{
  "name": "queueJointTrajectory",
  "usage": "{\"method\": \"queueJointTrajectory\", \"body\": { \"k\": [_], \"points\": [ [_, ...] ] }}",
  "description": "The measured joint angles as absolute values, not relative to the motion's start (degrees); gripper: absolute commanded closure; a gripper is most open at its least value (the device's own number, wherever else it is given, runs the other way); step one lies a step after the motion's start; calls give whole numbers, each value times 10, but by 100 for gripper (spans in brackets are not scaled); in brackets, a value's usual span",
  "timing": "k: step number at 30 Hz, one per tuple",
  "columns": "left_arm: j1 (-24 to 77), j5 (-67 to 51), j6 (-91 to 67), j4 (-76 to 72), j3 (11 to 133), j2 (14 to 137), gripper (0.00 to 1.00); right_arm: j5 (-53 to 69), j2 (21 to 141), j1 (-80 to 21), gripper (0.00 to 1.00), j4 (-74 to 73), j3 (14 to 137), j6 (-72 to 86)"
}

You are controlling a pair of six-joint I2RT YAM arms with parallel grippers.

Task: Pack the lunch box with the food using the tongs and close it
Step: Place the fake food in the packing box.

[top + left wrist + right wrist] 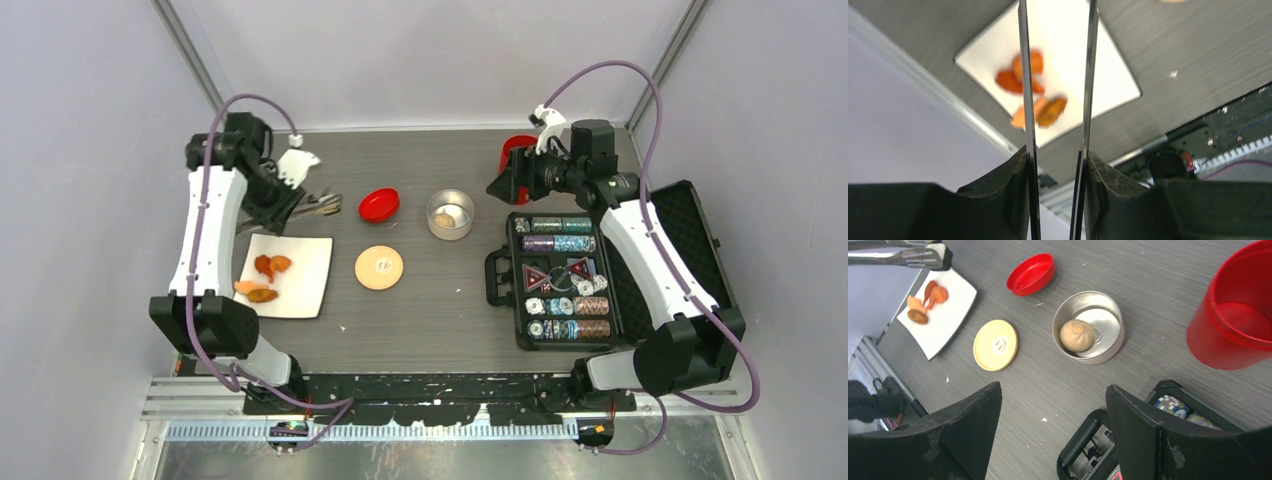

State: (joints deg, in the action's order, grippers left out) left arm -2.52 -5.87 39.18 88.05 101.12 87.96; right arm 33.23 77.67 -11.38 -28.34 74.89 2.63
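Observation:
My left gripper (277, 198) (1055, 156) is shut on the tongs (322, 204) (1024, 75), its fingers pressing on both silver arms. The slotted tips (913, 258) hang with nothing between them, behind the white plate (305, 285) (1098, 75). Several orange-brown food pieces (270, 266) (1050, 111) (928, 297) lie on that plate. The steel lunch box (463, 226) (1113, 342) stands open mid-table with one whitish dumpling (1077, 335) inside. Its tan lid (379, 268) (995, 345) lies flat to the left. My right gripper (508, 182) (1053, 390) hovers open and empty just right of the tin.
A small red dish (379, 205) (1031, 274) sits behind the lid. A red cup (520, 148) (1238, 315) stands at the back right. The open black case of poker chips (560, 280) (1173, 405) fills the right side.

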Motion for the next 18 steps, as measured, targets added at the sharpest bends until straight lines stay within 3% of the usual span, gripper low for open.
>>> {"method": "queueJointTrajectory", "body": {
  "k": [9, 18],
  "points": [
    [171, -87, 292, 740, 1034, 956, 68, 317, 785, -44, 19, -283, 777, 74],
    [272, -91, 256, 629, 1049, 1040, 66, 298, 784, -27, 19, -283, 779, 93]
  ]
}}
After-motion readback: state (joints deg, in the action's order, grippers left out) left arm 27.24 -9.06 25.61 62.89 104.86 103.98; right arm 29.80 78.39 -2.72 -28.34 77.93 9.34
